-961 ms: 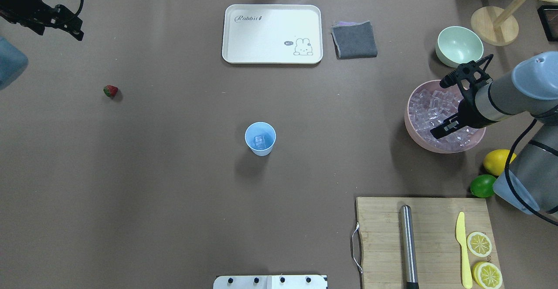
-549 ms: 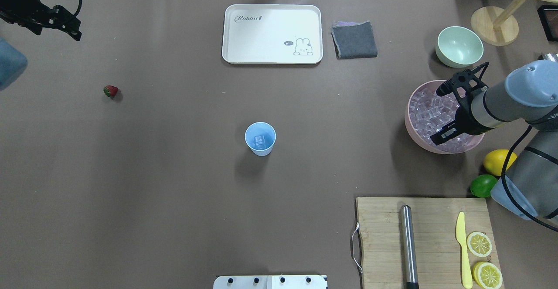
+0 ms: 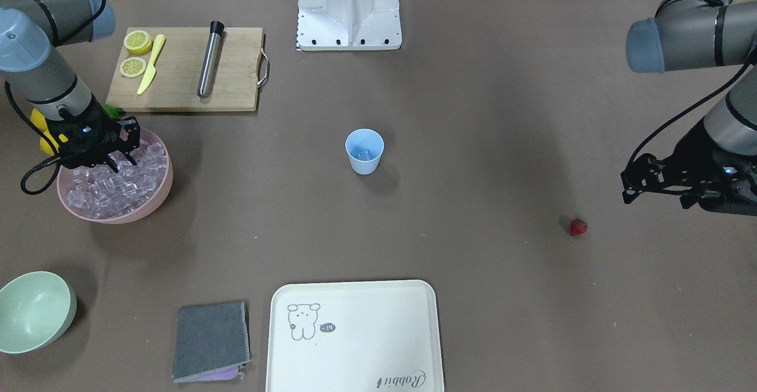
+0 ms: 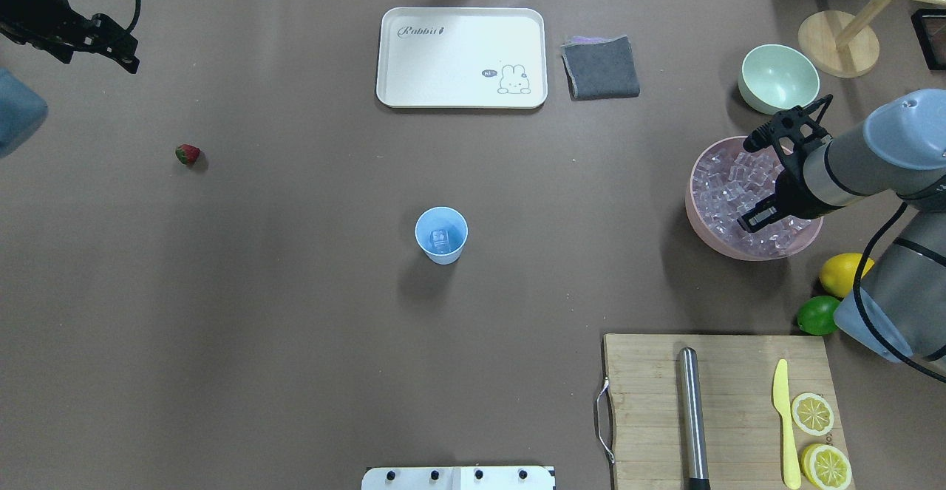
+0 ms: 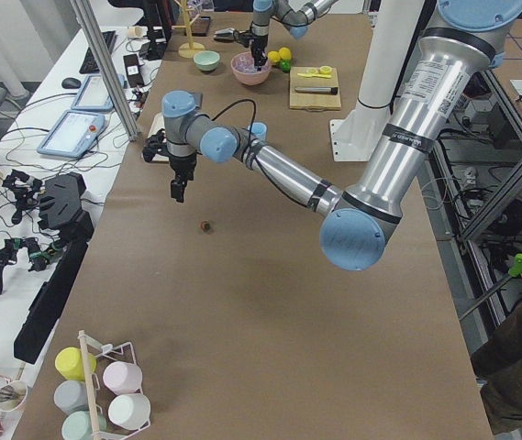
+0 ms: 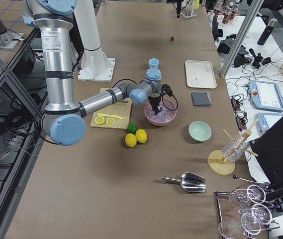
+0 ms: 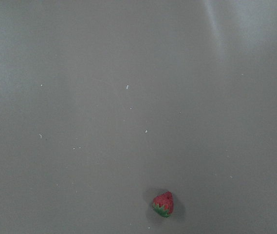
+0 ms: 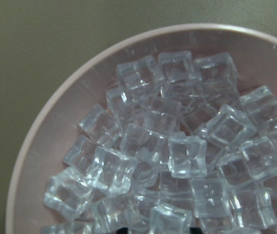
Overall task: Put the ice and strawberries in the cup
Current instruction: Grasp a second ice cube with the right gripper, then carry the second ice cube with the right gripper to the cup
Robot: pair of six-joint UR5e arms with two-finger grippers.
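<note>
The right gripper (image 4: 755, 179) is closed, most likely on one of the small clear ice cubes (image 8: 177, 151) in the big pink bowl (image 4: 695, 209), one cube is seen inside the small light-blue plastic cup (image 4: 441, 235), well apart, and the small red strawberry (image 4: 188, 154) is found near the left gripper (image 4: 118, 45), whose opening cannot be told.

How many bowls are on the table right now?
2: the pink bowl filled with ice near the table's right edge, and the pale green bowl, empty, just beyond it. None seems hidden.
</note>
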